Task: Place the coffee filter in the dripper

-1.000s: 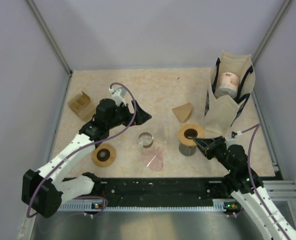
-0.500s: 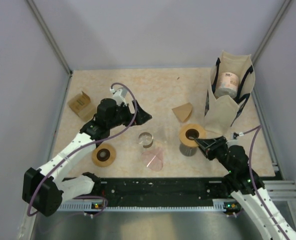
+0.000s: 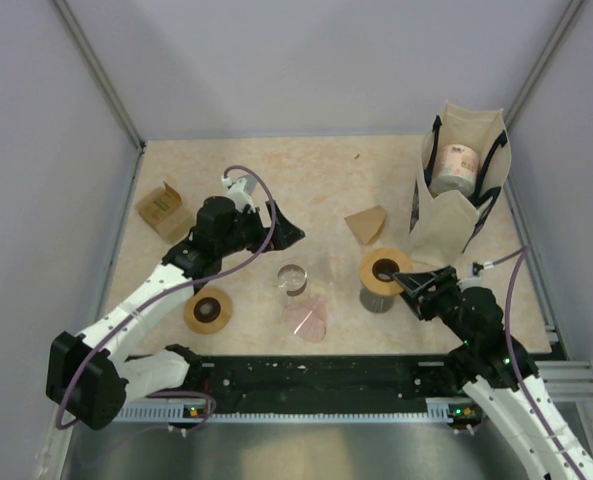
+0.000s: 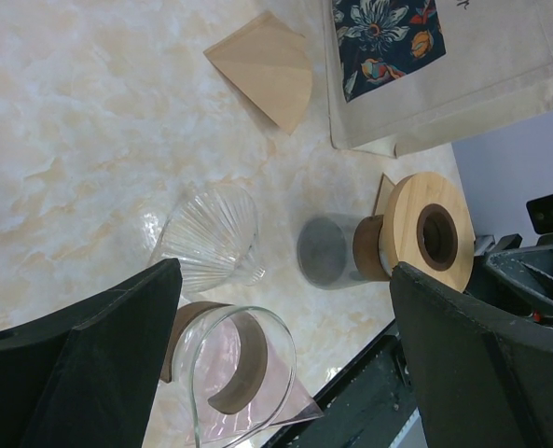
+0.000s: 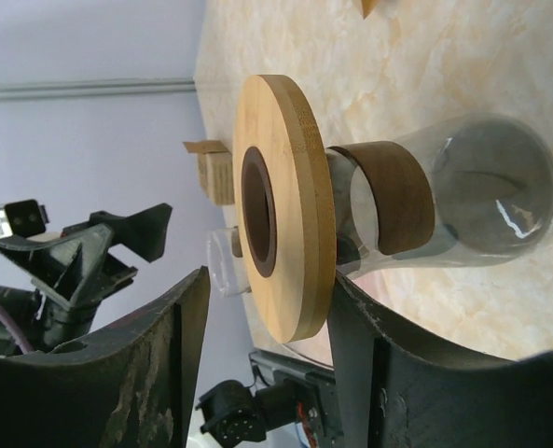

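Observation:
The brown paper coffee filter (image 3: 366,224) lies flat on the table left of the tote bag, and it also shows in the left wrist view (image 4: 267,65). A clear ribbed glass dripper (image 3: 292,278) (image 4: 211,238) stands mid-table. A clear glass vessel with a wooden collar (image 3: 306,318) (image 4: 239,373) and a separate pink cone lie beside it. A glass carafe topped by a round wooden ring (image 3: 384,268) (image 5: 285,205) stands to the right. My left gripper (image 3: 284,226) (image 4: 285,271) is open and empty, above and left of the glass dripper. My right gripper (image 3: 413,283) (image 5: 269,280) is open, its jaws straddling the wooden ring's edge.
A cream tote bag (image 3: 461,195) with a floral patch stands at the back right with a roll inside. A small cardboard box (image 3: 161,210) sits at the left. A brown flat ring (image 3: 208,310) lies near the left arm. The black base rail (image 3: 316,375) runs along the near edge.
The right gripper has edged slightly forward around the wooden ring, and the ring has shifted a little to the right. The left arm has barely moved.

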`<act>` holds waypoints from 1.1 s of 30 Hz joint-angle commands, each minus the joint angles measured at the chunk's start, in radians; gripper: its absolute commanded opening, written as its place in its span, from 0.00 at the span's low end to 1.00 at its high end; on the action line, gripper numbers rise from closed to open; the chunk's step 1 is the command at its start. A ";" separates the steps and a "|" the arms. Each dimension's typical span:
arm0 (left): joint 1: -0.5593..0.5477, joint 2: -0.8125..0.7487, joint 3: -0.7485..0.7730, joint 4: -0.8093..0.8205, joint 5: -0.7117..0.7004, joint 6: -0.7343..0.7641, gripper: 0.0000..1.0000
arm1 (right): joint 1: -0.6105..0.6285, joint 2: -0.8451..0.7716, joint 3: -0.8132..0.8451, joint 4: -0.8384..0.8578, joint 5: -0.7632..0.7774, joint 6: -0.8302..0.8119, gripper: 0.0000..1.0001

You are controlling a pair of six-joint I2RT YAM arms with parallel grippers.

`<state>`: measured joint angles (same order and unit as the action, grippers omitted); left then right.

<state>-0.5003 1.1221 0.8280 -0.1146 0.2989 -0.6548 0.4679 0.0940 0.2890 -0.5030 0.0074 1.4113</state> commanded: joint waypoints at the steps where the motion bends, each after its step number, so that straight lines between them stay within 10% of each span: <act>1: -0.001 0.005 0.022 0.046 0.006 0.007 0.99 | -0.008 0.055 0.085 -0.054 0.022 -0.034 0.55; 8: 0.000 -0.004 0.023 0.044 -0.009 0.017 0.99 | -0.008 0.099 0.136 -0.097 0.055 -0.060 0.60; 17: -0.001 -0.010 0.025 0.012 -0.055 0.029 0.99 | -0.008 0.099 0.194 -0.235 0.183 -0.083 0.94; 18: 0.000 -0.011 0.025 0.007 -0.055 0.032 0.99 | -0.008 0.102 0.205 -0.239 0.203 -0.423 0.95; 19: -0.001 -0.010 0.023 0.004 -0.058 0.030 0.99 | -0.008 0.108 0.220 -0.239 0.216 -0.118 0.95; 21: 0.000 -0.010 0.023 -0.006 -0.078 0.034 0.99 | -0.008 0.128 0.254 -0.256 0.256 -0.146 0.95; 33: 0.002 -0.001 0.022 -0.108 -0.288 0.044 0.99 | -0.008 0.603 0.642 -0.261 0.226 -0.685 0.97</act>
<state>-0.5003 1.1240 0.8284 -0.2028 0.1047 -0.6243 0.4679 0.5083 0.8364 -0.7872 0.3046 0.9695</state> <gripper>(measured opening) 0.986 0.963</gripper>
